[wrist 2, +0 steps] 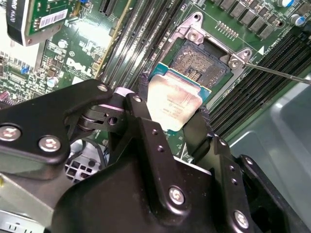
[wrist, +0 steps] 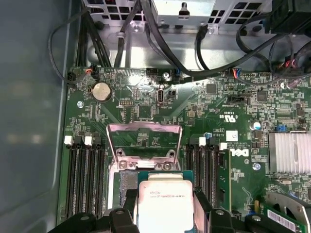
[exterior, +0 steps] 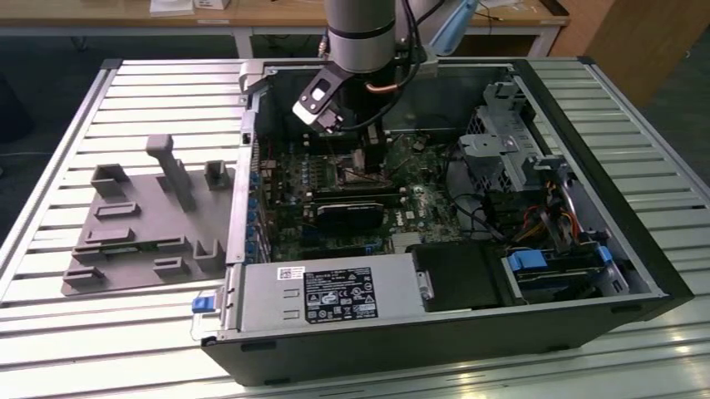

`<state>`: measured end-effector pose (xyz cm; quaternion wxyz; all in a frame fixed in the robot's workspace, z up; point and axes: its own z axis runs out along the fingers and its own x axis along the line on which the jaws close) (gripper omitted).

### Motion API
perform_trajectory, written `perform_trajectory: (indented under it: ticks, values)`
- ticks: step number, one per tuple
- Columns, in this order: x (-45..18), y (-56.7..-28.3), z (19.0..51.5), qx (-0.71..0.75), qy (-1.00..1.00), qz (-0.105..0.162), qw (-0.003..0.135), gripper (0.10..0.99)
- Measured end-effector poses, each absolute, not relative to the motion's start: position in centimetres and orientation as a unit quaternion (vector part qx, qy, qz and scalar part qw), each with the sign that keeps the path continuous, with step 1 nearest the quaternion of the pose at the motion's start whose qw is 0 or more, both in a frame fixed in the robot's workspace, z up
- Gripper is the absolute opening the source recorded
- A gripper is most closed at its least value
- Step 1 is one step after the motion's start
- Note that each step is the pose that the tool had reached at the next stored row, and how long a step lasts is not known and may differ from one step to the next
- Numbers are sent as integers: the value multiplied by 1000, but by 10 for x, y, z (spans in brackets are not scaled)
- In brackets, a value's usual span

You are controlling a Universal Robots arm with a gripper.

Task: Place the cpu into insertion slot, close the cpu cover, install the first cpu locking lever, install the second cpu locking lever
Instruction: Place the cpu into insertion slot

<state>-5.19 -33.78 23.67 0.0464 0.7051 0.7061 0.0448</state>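
My gripper [wrist 2: 173, 100] is shut on the cpu [wrist 2: 176, 108], a pale silvery square chip pinched by its two edges between black fingers [wrist 2: 203, 121]. The cpu hangs tilted just above the insertion slot [wrist 2: 200, 59], overlapping its near side. The first wrist view shows the cpu [wrist: 165, 206] beside the slot's dark centre [wrist: 127, 183]. The cpu cover [wrist: 144, 140] stands swung up and open behind the slot. A thin metal locking lever [wrist 2: 279, 74] sticks out past the slot's corner. In the exterior view the arm [exterior: 361, 37] reaches down into the open computer case over the slot [exterior: 355, 172].
Long black memory slots [wrist: 82, 179] flank the socket on both sides. A black card with a fan [exterior: 349, 212], a power supply [exterior: 322, 295] and a drive cage [exterior: 513, 145] crowd the case. A grey fixture plate [exterior: 145, 224] lies on the slatted table at the exterior view's left.
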Motion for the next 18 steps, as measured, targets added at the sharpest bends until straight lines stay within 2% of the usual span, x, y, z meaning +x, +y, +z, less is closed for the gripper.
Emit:
perform_trajectory:
  ticks: [7, 18]
  values:
    - [-53, -333, 232, 709, 702, 39, 52, 537]
    - [-55, -327, 226, 712, 699, 39, 52, 537]
